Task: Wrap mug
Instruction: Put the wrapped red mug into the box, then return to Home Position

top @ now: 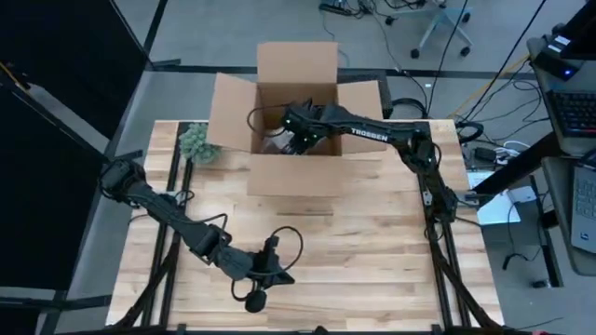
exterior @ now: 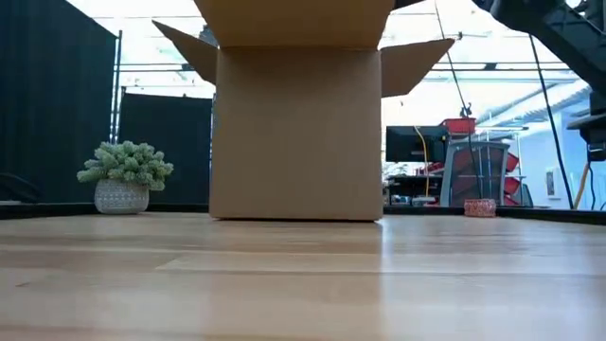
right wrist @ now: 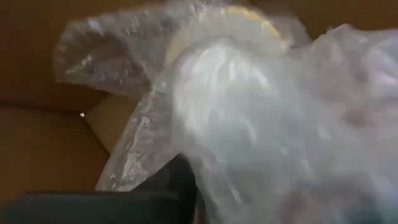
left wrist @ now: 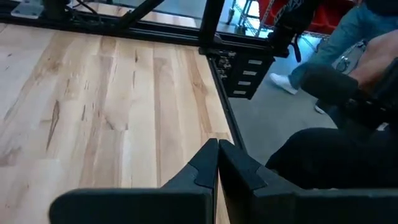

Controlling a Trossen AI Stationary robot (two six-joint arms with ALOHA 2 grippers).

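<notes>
Mug (right wrist: pixel 249 93), one only and swathed in bubble wrap (right wrist: pixel 124 56), lay inside the single cardboard box (top: pixel 296 121) at the upper middle of the high view. My right claw (top: pixel 291 128) reached down into that box; whether it gripped the bundle I could not tell. My left claw (top: pixel 264 274) hung pinched closed and empty over the desk (top: pixel 372 251) at lower centre. One potted plant (top: pixel 196 142) stood left of the box.

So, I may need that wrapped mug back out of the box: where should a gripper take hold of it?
Probably from straight above, through the open top of the cardboard box; its walls block the sides. Pinch the bunched bubble wrap over the mug's rim, which seems to face the right gripper. Its jaws are partly visible.
</notes>
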